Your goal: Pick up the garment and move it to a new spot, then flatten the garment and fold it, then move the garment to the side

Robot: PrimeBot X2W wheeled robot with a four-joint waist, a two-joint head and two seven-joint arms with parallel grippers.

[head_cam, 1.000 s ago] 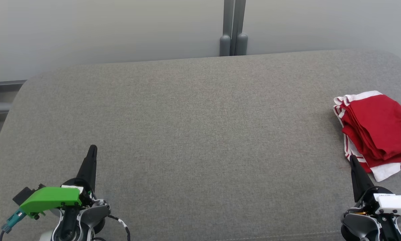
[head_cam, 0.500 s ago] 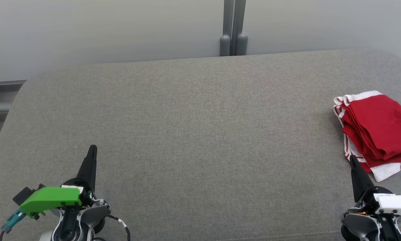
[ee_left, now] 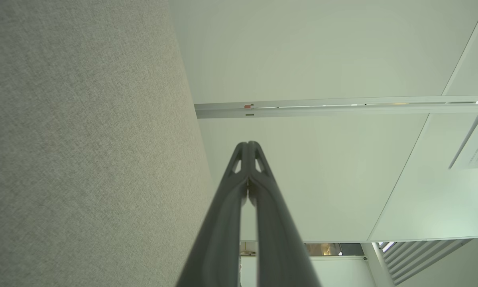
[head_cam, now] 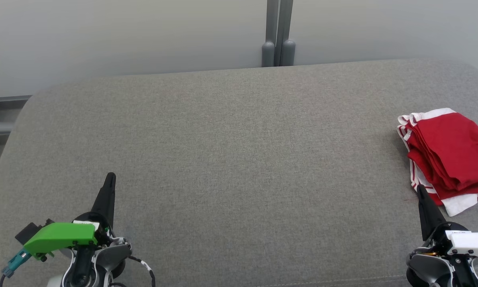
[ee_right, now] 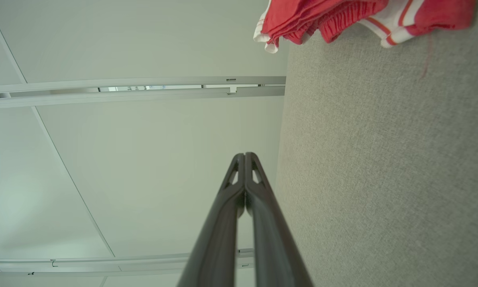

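The folded red cloth garment with white, red-striped trim point(head_cam: 450, 155) lies on the grey woven-fabric surface point(head_cam: 239, 151), and its right part is cut off by the picture's edge in the head view. The right hand point(head_cam: 419, 189), two long dark fingers pressed together into one point, is just beside the garment's near left corner. In the head view its tip overlaps the striped white hem there. In the right wrist view the same hand point(ee_right: 244, 155) has its fingertips meeting with nothing between them, and the garment point(ee_right: 302, 16) sits ahead of them with bare grey fabric between, so the two look apart. The left hand point(head_cam: 110, 176) is well apart from the garment, far to its left, over bare fabric. Its fingers are also together and hold nothing, as the left wrist view shows point(ee_left: 247, 144).

The garment is stacked in several flat red layers, their edges fanned along its left side. A white band with thin red stripes runs down that side, and a plain white corner pokes out at its near edge. The right wrist view shows a gathered red band beside the striped white one.
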